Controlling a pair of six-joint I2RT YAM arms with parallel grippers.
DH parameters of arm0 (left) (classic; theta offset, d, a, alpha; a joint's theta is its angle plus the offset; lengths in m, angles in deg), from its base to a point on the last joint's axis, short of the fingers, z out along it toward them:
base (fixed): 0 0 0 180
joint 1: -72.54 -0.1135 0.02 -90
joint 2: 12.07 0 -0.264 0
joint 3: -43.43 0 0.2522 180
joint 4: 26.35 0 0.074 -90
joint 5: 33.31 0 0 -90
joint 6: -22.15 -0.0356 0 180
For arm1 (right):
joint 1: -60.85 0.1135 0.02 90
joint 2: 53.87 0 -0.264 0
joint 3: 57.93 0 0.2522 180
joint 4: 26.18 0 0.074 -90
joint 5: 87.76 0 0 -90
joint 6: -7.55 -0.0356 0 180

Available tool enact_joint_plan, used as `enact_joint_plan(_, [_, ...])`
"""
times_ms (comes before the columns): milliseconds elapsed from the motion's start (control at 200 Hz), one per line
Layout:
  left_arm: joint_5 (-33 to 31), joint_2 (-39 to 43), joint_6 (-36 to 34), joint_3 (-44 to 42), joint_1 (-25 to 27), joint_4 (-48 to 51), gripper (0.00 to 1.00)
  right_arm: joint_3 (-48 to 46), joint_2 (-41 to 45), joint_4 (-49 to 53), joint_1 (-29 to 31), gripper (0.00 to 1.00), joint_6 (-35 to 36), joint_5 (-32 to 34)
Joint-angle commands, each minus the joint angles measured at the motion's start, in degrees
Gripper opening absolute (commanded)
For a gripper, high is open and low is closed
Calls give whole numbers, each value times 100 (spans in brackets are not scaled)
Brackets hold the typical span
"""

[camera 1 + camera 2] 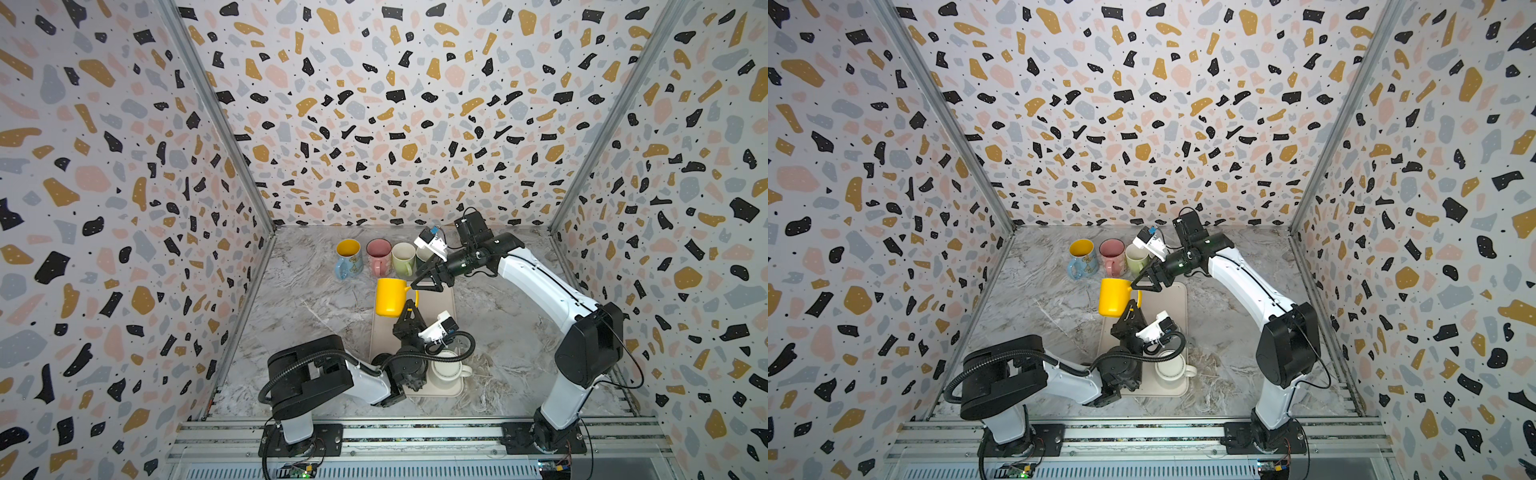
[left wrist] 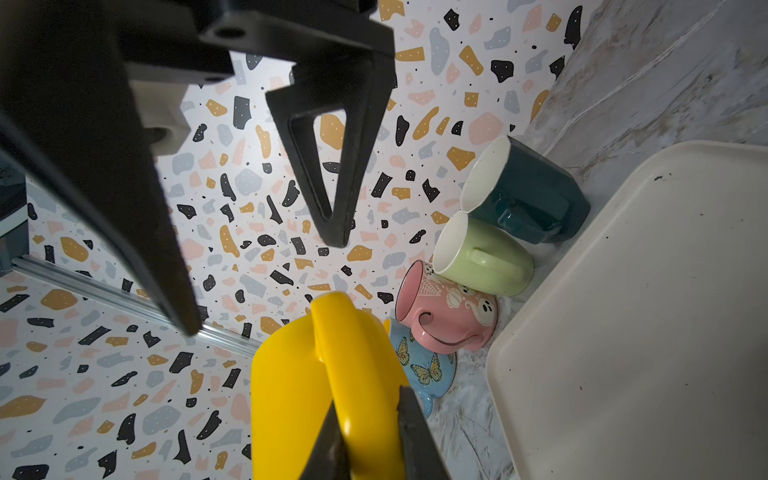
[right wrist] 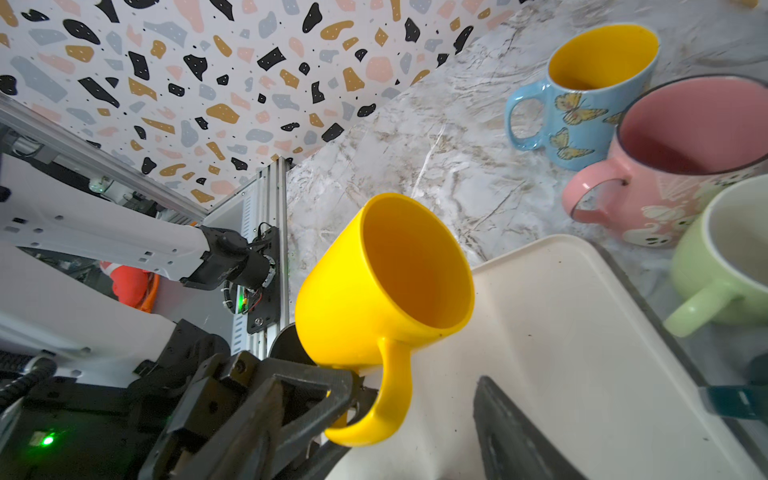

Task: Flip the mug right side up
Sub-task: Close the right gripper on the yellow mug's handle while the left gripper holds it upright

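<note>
The yellow mug (image 1: pixel 390 297) (image 1: pixel 1113 296) hangs tilted above the far end of the beige tray (image 1: pixel 445 300), its mouth (image 3: pixel 415 262) turned toward the back and the right arm. My left gripper (image 1: pixel 409 306) (image 2: pixel 370 415) is shut on the mug's handle (image 3: pixel 392 399) from the near side. My right gripper (image 1: pixel 417 280) (image 3: pixel 376 384) hovers just behind the mug on the handle side. Its fingers (image 2: pixel 328 174) are spread wide and hold nothing.
Several upright mugs stand in a row at the back: blue butterfly (image 1: pixel 348 259), pink (image 1: pixel 378 257), green (image 1: pixel 403 258) and dark teal (image 2: pixel 528 195). A cream mug (image 1: pixel 446 370) sits on the tray's near end, partly behind my left arm. Patterned walls enclose three sides.
</note>
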Motion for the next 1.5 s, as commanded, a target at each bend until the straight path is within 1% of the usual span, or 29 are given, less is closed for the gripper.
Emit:
enact_joint_plan(0, [196,58,-272,252,31,-2288,0,0,-113,354,72,72,111,-178])
enact_joint_plan(205, [261,62,-369,281,27,-2297,0,-47,-215,356,77,70,-22,245])
enact_joint_plan(285, [271,66,-391,271,27,-2289,0,-40,-230,350,63,69,-42,192])
enact_joint_plan(390, [292,58,-402,266,32,-2289,0,-38,-260,358,60,64,-56,74])
enact_joint_plan(571, [340,28,-457,270,27,-2292,0,-153,-280,397,81,49,-6,-163])
enact_joint_plan(861, [394,-13,-550,289,28,-2292,0,-281,-357,396,122,31,4,-264])
enact_joint_plan(931, [406,-13,-567,288,27,-2289,0,-293,-367,396,116,21,8,-290])
enact_joint_plan(1051, [420,-41,-593,288,36,-2291,0,-327,-402,398,142,0,21,-310])
enact_joint_plan(1251, [322,-86,-669,361,27,-2294,0,-516,-303,285,184,0,-1,-268])
enact_joint_plan(1492, [-17,-250,-893,655,33,-2289,0,-916,66,-309,179,0,-371,-189])
